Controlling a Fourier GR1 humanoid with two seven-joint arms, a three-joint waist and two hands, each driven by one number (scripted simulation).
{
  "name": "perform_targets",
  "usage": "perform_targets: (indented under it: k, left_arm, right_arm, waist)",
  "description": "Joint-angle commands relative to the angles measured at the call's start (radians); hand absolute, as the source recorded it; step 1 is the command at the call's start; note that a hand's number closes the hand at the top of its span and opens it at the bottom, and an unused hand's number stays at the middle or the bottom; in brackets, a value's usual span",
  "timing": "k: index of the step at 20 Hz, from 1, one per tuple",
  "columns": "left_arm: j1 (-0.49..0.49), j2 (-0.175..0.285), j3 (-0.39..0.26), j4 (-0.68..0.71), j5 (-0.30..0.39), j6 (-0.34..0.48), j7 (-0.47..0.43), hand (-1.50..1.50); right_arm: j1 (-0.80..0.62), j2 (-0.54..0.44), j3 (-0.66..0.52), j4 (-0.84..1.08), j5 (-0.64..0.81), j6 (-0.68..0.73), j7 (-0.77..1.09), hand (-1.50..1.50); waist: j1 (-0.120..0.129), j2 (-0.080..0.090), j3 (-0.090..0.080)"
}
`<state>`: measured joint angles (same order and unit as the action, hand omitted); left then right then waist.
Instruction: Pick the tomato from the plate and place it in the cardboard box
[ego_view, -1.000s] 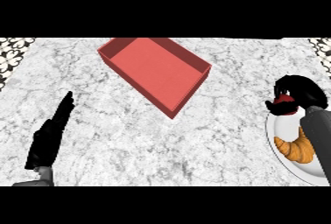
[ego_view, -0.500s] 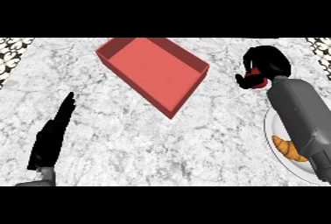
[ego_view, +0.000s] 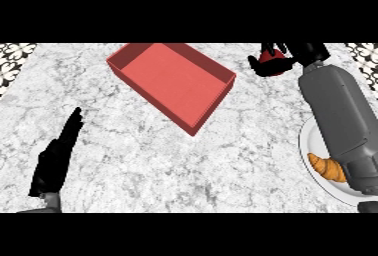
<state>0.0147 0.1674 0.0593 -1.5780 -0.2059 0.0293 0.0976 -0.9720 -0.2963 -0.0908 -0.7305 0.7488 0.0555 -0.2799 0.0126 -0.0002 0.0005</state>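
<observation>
Holding the tomato (ego_view: 272, 66) curled inside right hand (ego_view: 306, 50) fingers, clear of the plate (ego_view: 304, 145); box (ego_view: 173, 80) lies just left of that hand, long axis diagonal; left hand (ego_view: 55, 155) flat, farther off.

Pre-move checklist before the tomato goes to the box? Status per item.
1. Tomato held in the right hand, fingers curled round it: ok.
2. Tomato off the plate: ok; only the croissant shows there.
3. Tomato above the box: not ok; it is beside the box's right side, over the counter.
4. Box open side up: ok.
5. Left hand out of the path: ok; open, at the lower left.
6. Tomato high enough to pass the box wall: cannot tell from this steep view.
</observation>
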Motion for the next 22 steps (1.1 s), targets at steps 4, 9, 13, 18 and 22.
perform_targets:
  k: [4,9,13,18,22]
  left_arm:
    - [0.035,-0.032,-0.027,0.008,-0.038,0.030,-0.033,0.00]
    - [-0.011,0.014,0.041,0.099,0.011,-0.014,-0.077,0.00]
    - [-0.046,0.027,0.033,0.040,0.025,-0.049,-0.013,0.00]
    - [-0.053,-0.010,0.003,-0.001,-0.008,-0.008,0.016,0.00]
    - [-0.049,-0.013,-0.020,0.017,-0.026,-0.016,-0.007,0.00]
  right_arm:
    - [-0.082,0.110,-0.024,-0.082,-0.101,0.064,0.014,1.50]
    - [-0.233,0.136,-0.025,-0.087,-0.100,0.110,0.189,1.50]
    - [-0.317,0.151,-0.026,0.068,-0.066,0.058,0.181,1.50]
    - [-0.368,0.243,0.002,0.225,-0.011,-0.039,0.191,1.50]
    - [-0.463,0.290,-0.015,0.348,0.003,-0.088,0.238,1.50]
  waist:
    - [-0.002,-0.001,-0.001]
    - [-0.001,0.001,-0.002]
    - [0.011,0.006,-0.001]
    - [0.026,0.012,-0.001]
    - [0.048,0.021,-0.002]
